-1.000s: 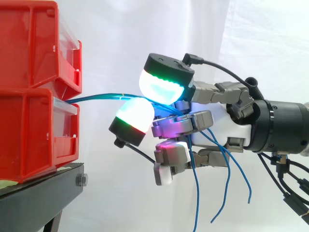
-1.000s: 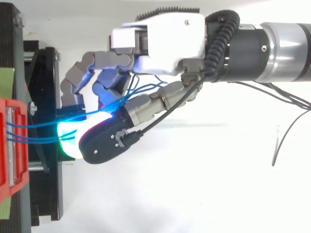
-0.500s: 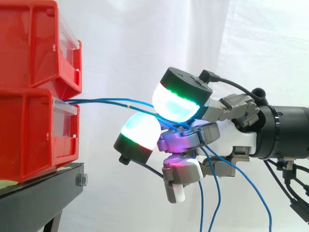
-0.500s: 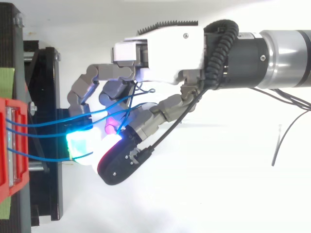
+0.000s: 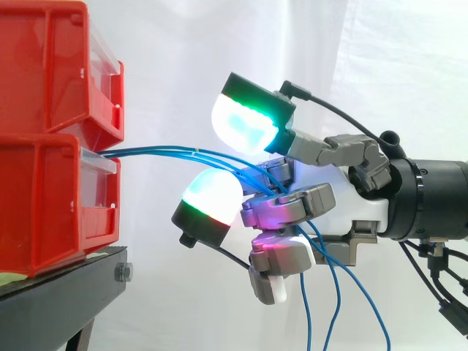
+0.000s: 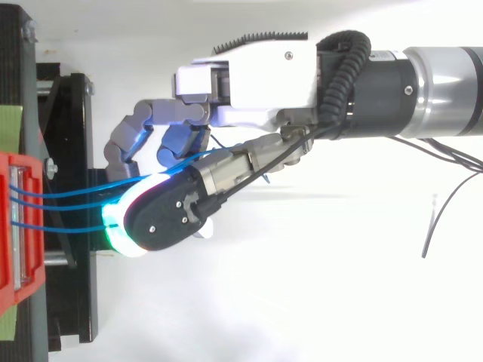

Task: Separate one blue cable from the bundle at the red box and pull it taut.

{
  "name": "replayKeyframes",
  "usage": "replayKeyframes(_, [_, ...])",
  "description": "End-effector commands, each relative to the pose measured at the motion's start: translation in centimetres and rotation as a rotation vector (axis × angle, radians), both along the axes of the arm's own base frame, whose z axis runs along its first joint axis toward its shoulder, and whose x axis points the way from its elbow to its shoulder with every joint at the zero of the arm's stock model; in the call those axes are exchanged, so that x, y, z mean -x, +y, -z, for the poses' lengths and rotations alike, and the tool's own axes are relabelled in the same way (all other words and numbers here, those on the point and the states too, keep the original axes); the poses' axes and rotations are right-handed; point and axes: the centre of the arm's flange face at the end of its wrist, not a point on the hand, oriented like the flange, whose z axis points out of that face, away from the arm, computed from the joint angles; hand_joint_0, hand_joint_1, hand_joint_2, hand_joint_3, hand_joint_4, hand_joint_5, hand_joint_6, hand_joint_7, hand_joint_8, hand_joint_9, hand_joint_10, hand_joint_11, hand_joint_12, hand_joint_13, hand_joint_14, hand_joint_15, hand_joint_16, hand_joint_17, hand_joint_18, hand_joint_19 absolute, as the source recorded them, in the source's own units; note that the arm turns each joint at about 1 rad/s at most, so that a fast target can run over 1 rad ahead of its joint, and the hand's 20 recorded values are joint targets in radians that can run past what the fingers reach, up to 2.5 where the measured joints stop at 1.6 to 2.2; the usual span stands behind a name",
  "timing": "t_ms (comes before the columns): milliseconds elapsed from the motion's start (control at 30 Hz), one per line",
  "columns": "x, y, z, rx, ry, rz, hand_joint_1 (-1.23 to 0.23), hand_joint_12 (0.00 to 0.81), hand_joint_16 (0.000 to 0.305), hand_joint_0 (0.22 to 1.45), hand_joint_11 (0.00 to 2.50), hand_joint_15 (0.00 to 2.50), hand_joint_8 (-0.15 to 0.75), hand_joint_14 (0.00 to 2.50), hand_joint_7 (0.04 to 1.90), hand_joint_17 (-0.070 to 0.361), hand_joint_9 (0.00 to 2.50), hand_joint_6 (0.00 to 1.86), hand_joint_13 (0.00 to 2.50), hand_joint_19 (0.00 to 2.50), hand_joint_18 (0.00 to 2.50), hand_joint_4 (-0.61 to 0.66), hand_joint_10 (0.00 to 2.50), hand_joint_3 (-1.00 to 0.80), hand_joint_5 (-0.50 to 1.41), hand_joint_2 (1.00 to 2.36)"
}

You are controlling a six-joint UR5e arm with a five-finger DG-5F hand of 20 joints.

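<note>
Red box (image 6: 16,241): at the left edge, on the black stand (image 6: 75,136).
Blue cables (image 6: 68,207): three strands run right from the box, spreading slightly apart toward the hand.
Hand (image 6: 256,72): comes in from the right; curled fingers (image 6: 124,139) and thumb close around the cables.
Thumb pad (image 6: 121,232): glows cyan-green over the stand's right edge.

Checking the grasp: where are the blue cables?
Side view: blue cables run from the lower red bin at left into the curled hand, ends dangling below.
</note>
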Motion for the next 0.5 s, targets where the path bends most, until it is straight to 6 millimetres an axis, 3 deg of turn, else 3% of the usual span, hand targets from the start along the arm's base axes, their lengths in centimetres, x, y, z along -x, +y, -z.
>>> replayKeyframes(0, [-0.02, -0.05, 0.02, 0.002, -0.001, 0.005, -0.61, 0.393, 0.044, 0.63, 1.39, 1.07, 0.305, 0.02, 0.91, 0.099, 0.95, 0.92, 1.25, 0.75, 0.98, 0.16, 1.3, -0.32, -0.19, 1.01])
replayKeyframes(167, [-0.03, -0.05, 0.0, 0.004, -0.003, 0.005, -0.76, 0.397, 0.045, 0.66, 1.39, 1.05, 0.31, 0.02, 0.94, 0.102, 0.91, 0.92, 1.21, 0.73, 0.98, 0.09, 1.32, -0.25, -0.2, 1.02])
replayKeyframes(367, [-0.1, -0.23, -0.08, 0.024, -0.012, 0.014, -0.88, 0.393, 0.044, 0.77, 1.4, 1.04, 0.309, 0.03, 0.93, 0.1, 0.92, 0.95, 1.2, 0.69, 0.99, 0.07, 1.28, -0.49, -0.2, 1.0])
replayKeyframes(467, [-0.1, -0.24, -0.08, 0.046, -0.014, 0.017, -0.87, 0.396, 0.044, 0.79, 1.39, 1.04, 0.312, 0.03, 0.95, 0.098, 0.95, 0.95, 1.19, 0.68, 0.99, 0.07, 1.25, -0.5, -0.19, 1.0])
